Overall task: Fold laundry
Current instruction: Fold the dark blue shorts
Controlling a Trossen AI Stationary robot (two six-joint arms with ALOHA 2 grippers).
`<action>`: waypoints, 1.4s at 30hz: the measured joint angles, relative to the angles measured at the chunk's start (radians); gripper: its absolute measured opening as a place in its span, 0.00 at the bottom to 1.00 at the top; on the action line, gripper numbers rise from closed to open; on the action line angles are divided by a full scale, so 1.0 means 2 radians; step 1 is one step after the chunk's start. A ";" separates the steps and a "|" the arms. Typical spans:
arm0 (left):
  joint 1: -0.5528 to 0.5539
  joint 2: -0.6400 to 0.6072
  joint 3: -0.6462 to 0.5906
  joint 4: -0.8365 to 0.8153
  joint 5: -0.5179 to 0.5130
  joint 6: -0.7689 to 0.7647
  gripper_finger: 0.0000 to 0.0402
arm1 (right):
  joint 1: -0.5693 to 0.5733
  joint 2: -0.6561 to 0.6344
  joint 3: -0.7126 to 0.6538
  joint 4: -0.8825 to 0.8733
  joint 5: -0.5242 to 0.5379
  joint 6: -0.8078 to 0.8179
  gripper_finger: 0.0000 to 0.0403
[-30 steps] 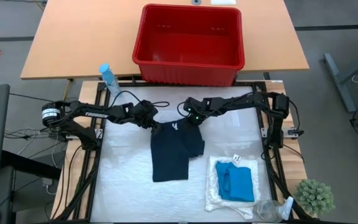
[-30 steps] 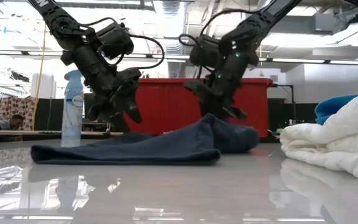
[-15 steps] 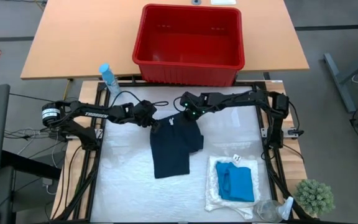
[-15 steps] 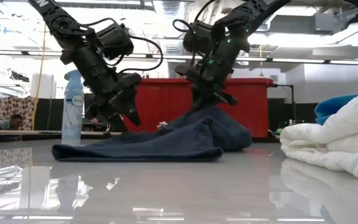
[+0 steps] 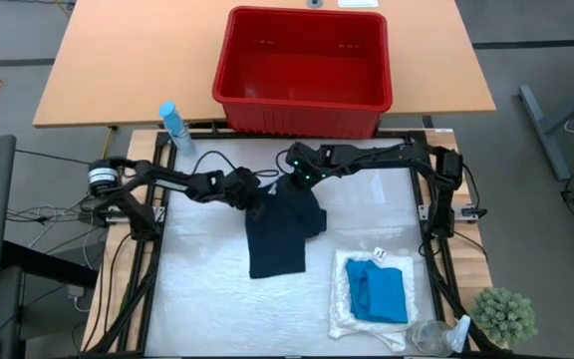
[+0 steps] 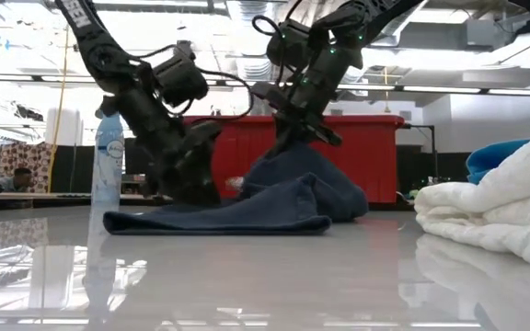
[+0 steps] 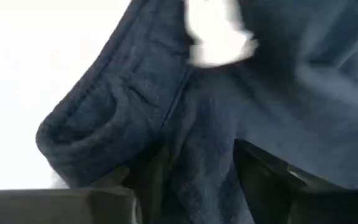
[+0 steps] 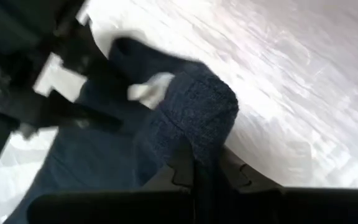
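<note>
The dark navy garment lies flat on the white table, with its far end bunched and raised. My right gripper is shut on that raised far end. My left gripper is down at the garment's far left corner, fingers open, with a thick fold of the cloth between them. A white label shows on the cloth just beyond. The turquoise garment lies folded on the cream-white cloth at the near right. My left gripper's open fingers slant down from the table's left and stand on either side of a fold at the garment's far left corner. That corner lies on the table. Whether the fingers press the cloth I cannot tell. My right gripper pinches the garment's far right part between its two fingers, slanting down from the far right. The held cloth is bunched, several layers. It rises in a hump above the table, while the near part lies flat.
A red plastic basket stands on the wooden table beyond the far edge. A blue spray bottle is at the far left corner. A small potted plant and a clear bottle sit near the right corner. Bare table lies at the near left.
My right gripper has risen and drawn toward the far left, lifting the garment's far end; the flat part has slid a little toward the far edge. My left gripper has come down and toward the right onto the garment's far left corner.
</note>
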 joint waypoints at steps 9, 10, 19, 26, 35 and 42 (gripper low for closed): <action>-0.004 0.032 0.000 0.051 0.016 -0.059 0.32 | 0.007 0.000 0.000 0.000 0.036 0.037 0.11; -0.004 0.032 0.000 0.051 0.020 -0.075 0.31 | 0.007 0.000 0.000 0.001 0.036 0.040 0.11; -0.004 0.003 -0.003 0.060 0.089 -0.110 0.23 | 0.028 0.000 0.000 0.013 0.038 0.047 0.11; 0.003 -0.054 -0.002 0.014 0.049 -0.082 0.13 | 0.030 0.000 0.000 -0.036 0.080 0.071 0.11; -0.013 -0.055 -0.002 0.032 0.033 -0.060 0.05 | 0.041 0.000 0.000 -0.027 0.092 0.098 0.11; -0.027 -0.017 -0.001 0.126 0.023 -0.033 0.00 | 0.040 0.000 0.000 -0.031 0.099 0.099 0.11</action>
